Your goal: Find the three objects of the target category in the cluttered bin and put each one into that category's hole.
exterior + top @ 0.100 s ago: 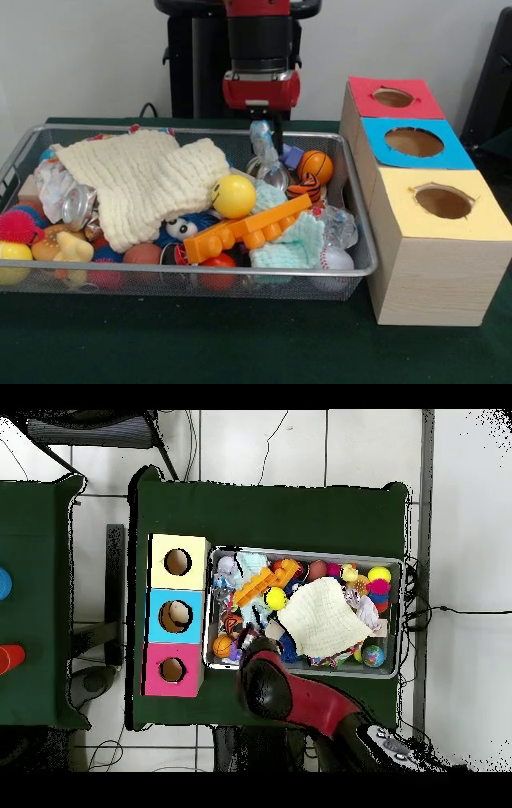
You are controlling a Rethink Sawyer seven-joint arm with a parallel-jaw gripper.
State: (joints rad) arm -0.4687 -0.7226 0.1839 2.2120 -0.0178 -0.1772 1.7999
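My gripper (268,136) hung at the bin's (364,268) far edge, toward the corner nearest the boxes, and it pinched a crinkled clear wrapper (262,144) that trailed down into the clutter. Just beside it lay a small basketball (317,166), with a striped orange ball (305,188) below that, both near the bin's box-side wall. A yellow smiley ball (234,196) sat mid-bin, touching a long orange brick (248,229) that slanted toward the front edge. A big cream cloth (140,184) covered much of the middle and hid whatever lay under it; a blue toy with eyes (182,228) peeked from beneath its hem. A pale green knit (292,244) and a baseball (336,258) filled the front corner by the boxes. The front corner away from the boxes was packed with a can (78,206), a spiky pink ball (16,226) and other small toys. Beside the bin stood three boxes in a row, each with a round hole: red (396,98) farthest, blue (416,142) in the middle, yellow (442,204) nearest the table's front edge. The green table (240,344) lay bare along its front edge. From overhead, my arm (300,699) crossed the bin's edge near the red box (172,670).
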